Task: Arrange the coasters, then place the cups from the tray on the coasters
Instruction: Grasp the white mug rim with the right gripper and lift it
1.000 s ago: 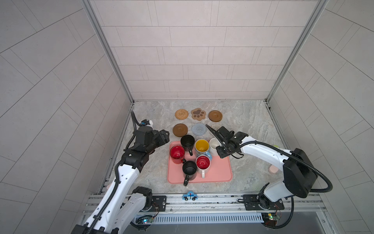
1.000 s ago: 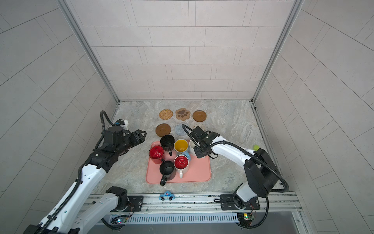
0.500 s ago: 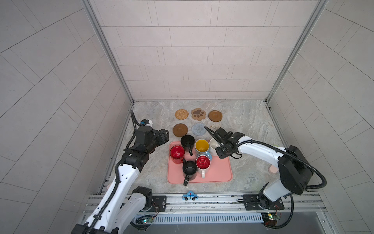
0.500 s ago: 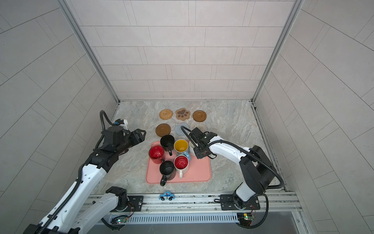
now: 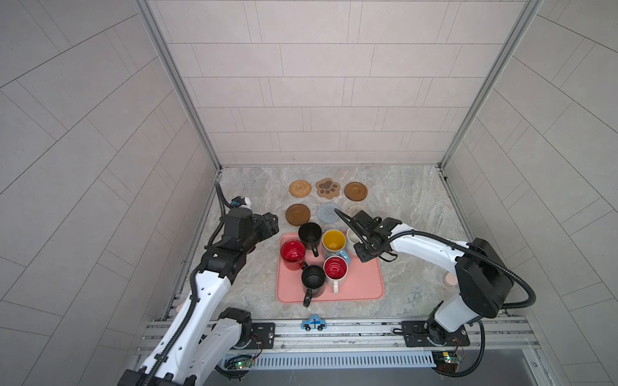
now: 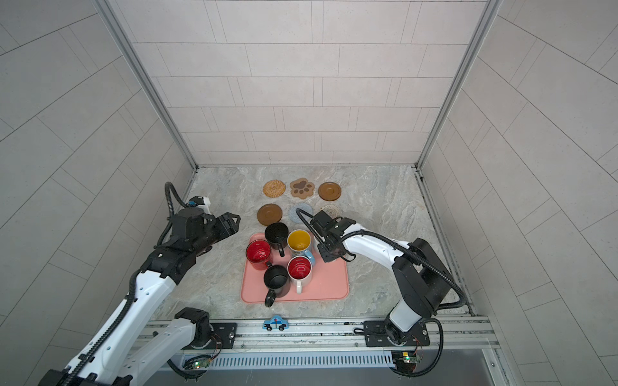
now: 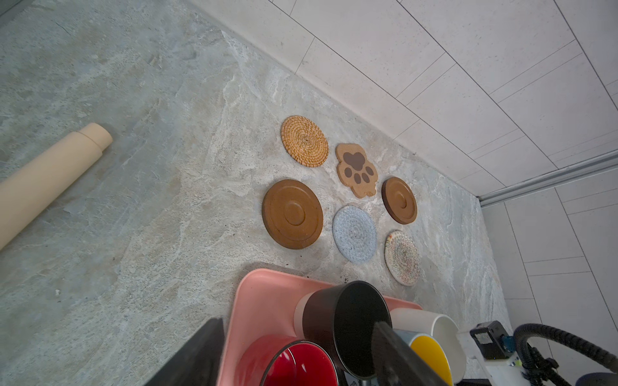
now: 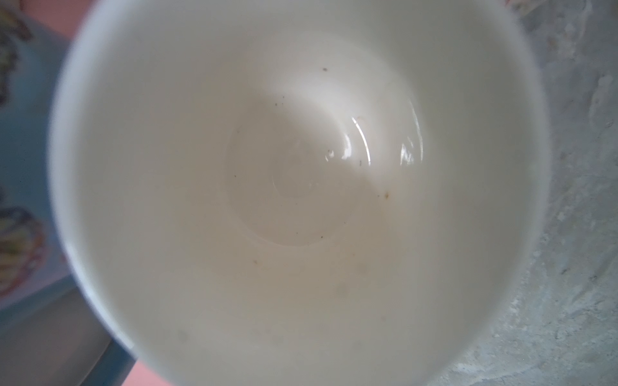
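My right gripper (image 5: pixel 360 241) shut, over cream cup (image 8: pixel 301 183) at back right corner of tray (image 5: pixel 363 284). Grip itself hidden, probably on rim for lift. Cream coaster (image 5: pixel 357 210) just behind, bare, so nearest target. Left gripper (image 5: pixel 270 223) wide, empty, beside tray, out of way.

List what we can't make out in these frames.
Right gripper: fingertips hidden under its own body in both top views; grip on cream-white cup unseen.
Its handle: hidden in every view.
Blue cup: print blurred, cut off in right wrist view.
Tan roll: cut off by left wrist view's edge.
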